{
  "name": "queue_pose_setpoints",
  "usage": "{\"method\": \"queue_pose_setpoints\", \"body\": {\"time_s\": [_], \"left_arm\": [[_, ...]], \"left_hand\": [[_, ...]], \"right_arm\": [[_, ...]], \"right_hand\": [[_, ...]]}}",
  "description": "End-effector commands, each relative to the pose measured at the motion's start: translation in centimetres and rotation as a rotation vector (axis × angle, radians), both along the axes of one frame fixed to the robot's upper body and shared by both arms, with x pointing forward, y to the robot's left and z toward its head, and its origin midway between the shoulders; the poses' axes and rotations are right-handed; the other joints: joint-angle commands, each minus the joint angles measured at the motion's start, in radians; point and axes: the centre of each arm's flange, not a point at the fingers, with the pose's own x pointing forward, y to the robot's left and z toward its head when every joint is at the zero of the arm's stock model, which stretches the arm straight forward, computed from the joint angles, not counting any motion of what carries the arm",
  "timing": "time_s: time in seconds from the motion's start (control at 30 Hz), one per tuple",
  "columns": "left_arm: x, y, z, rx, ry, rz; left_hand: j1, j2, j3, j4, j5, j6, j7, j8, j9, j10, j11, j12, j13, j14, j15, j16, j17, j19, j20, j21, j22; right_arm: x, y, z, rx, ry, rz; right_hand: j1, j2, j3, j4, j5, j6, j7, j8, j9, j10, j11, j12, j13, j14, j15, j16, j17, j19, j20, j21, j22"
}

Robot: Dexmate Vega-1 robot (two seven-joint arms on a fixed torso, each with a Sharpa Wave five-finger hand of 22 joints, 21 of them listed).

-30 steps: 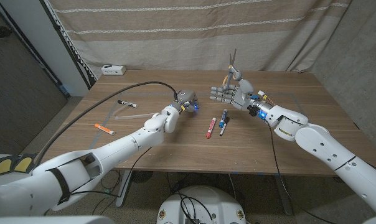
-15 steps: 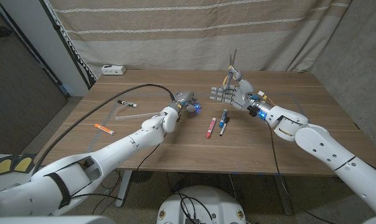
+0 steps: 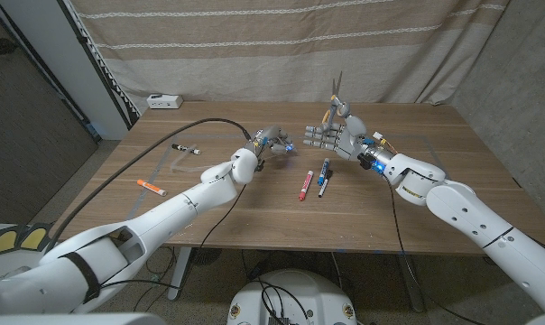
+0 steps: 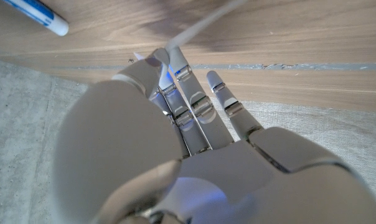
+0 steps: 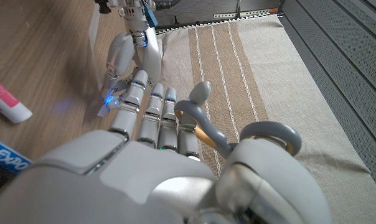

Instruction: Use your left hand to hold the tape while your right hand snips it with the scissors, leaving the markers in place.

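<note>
"EXPO" marker [image 5: 2,158] beside right robot hand [image 3: 337,134]
Right gripped scissors [image 3: 336,95]; left robot hand [image 3: 271,144] pinched tape [image 4: 197,23] above the tabletop [image 3: 254,203].

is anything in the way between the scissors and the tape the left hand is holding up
Nothing visible is. In the head view the right hand holds the scissors blades-up, beside the left hand pinching the tape. Only open air lies between them; the red marker and blue marker lie lower on the table.
</note>
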Motion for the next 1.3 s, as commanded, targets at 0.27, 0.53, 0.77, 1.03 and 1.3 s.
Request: {"method": "queue_pose_setpoints", "body": {"time_s": [0.27, 0.53, 0.77, 1.03, 1.3], "left_arm": [[-1.2, 0.4, 1.5, -0.165, -0.019, -0.077], [-1.5, 0.6, 3.0, -0.220, -0.062, -0.089], [-1.5, 0.5, 4.3, -0.261, -0.078, -0.125], [-1.8, 0.4, 5.8, -0.302, -0.095, -0.167], [-1.6, -0.2, 7.5, -0.309, -0.116, -0.222]], "left_hand": [[0.019, 0.003, -0.010, -0.001, 0.005, -0.012, -0.004, 0.010, 0.011, -0.003, -0.003, 0.000, 0.006, 0.009, -0.011, -0.002, 0.020, -0.007, -0.132, 0.004, 0.000], [0.022, 0.004, -0.014, 0.000, 0.005, -0.010, -0.001, 0.014, 0.015, -0.003, -0.003, 0.000, 0.007, 0.010, -0.011, -0.002, 0.023, -0.009, -0.131, 0.004, -0.001], [0.025, 0.004, -0.018, 0.001, 0.006, -0.009, 0.000, 0.019, 0.019, -0.001, -0.002, 0.001, 0.009, 0.009, -0.011, -0.002, 0.024, -0.009, -0.131, 0.006, -0.002], [0.028, 0.005, -0.023, 0.001, 0.006, -0.009, 0.001, 0.022, 0.024, -0.003, -0.002, -0.001, 0.009, 0.008, -0.011, -0.003, 0.026, -0.009, -0.131, 0.007, -0.002], [0.030, 0.007, -0.026, 0.003, 0.007, -0.010, 0.000, 0.024, 0.027, -0.002, -0.002, 0.000, 0.011, 0.007, -0.010, -0.004, 0.027, -0.011, -0.131, 0.008, -0.003]], "right_arm": [[0.0, 0.1, 0.1, -0.002, -0.006, 0.006], [0.0, -0.1, 0.2, 0.000, -0.014, 0.006], [0.1, -0.2, 0.2, 0.002, -0.019, 0.006], [0.2, -0.4, 0.3, 0.002, -0.029, 0.007], [0.4, -0.4, -0.2, 0.002, -0.021, 0.022]], "right_hand": [[0.001, 0.010, -0.002, -0.005, -0.003, -0.001, 0.011, 0.004, 0.000, -0.006, 0.000, 0.001, 0.004, -0.003, -0.002, -0.003, 0.003, 0.011, 0.002, -0.006, 0.002], [0.001, 0.011, -0.003, -0.005, -0.003, -0.004, 0.010, 0.008, 0.007, -0.007, -0.001, 0.001, 0.004, -0.004, -0.002, -0.003, 0.003, 0.012, 0.002, -0.008, 0.002], [0.001, 0.011, -0.003, -0.005, -0.003, -0.002, 0.009, 0.005, 0.000, -0.006, 0.000, 0.001, 0.004, -0.003, 0.000, -0.003, 0.003, 0.012, 0.002, -0.009, 0.002], [0.001, 0.011, -0.004, -0.005, -0.003, -0.002, 0.010, 0.003, -0.003, -0.006, 0.000, 0.001, 0.004, -0.004, 0.000, -0.003, 0.003, 0.014, 0.002, -0.011, 0.003], [0.001, 0.012, -0.004, -0.005, -0.004, -0.007, 0.017, -0.016, -0.031, -0.008, 0.001, 0.001, 0.004, -0.005, 0.004, -0.004, 0.003, 0.014, 0.002, -0.013, 0.003]]}}
